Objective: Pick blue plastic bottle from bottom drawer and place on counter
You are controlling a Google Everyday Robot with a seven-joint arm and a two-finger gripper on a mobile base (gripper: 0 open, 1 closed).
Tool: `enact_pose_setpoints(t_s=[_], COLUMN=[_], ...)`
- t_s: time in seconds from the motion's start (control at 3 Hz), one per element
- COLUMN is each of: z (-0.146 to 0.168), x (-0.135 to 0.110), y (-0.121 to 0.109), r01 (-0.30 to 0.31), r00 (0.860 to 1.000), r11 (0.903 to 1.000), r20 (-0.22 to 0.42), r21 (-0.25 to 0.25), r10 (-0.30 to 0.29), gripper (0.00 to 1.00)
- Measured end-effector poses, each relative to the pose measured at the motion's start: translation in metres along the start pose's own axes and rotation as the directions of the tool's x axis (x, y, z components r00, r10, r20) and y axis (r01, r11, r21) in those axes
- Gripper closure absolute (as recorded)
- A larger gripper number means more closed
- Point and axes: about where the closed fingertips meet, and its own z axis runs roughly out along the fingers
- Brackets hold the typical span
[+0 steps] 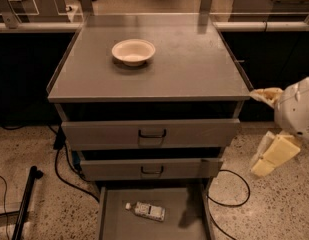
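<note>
The blue plastic bottle (146, 211) lies on its side on the floor of the open bottom drawer (114, 226), its white cap pointing left. The counter (189, 64) is the flat grey top of the cabinet and carries a cream bowl (133, 51) at its back left. My gripper (272, 156) hangs at the right of the cabinet, level with the top drawer, below the arm's white joint (297, 109). It is well apart from the bottle, up and to the right of it, and holds nothing that I can see.
The two upper drawers (151, 133) with black handles are slightly pulled out above the bottom one. Black cables (64, 169) lie on the speckled floor on both sides of the cabinet. A black rod (25, 204) leans at the lower left. A dark counter wall runs behind.
</note>
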Motion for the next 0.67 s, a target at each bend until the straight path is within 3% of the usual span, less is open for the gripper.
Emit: enact_pose_setpoints(t_s=[0.33, 0.67], z=[0.040, 0.084], x=[0.012, 0.023], y=[0.019, 0.037], r01=[0.002, 0.001], r00=[0.999, 0.999], r11=[0.9995, 0.9960], r20=[0.044, 0.039], r21=[-0.031, -0.089], r10=[-0.001, 0.003], gripper=[0.00, 0.00])
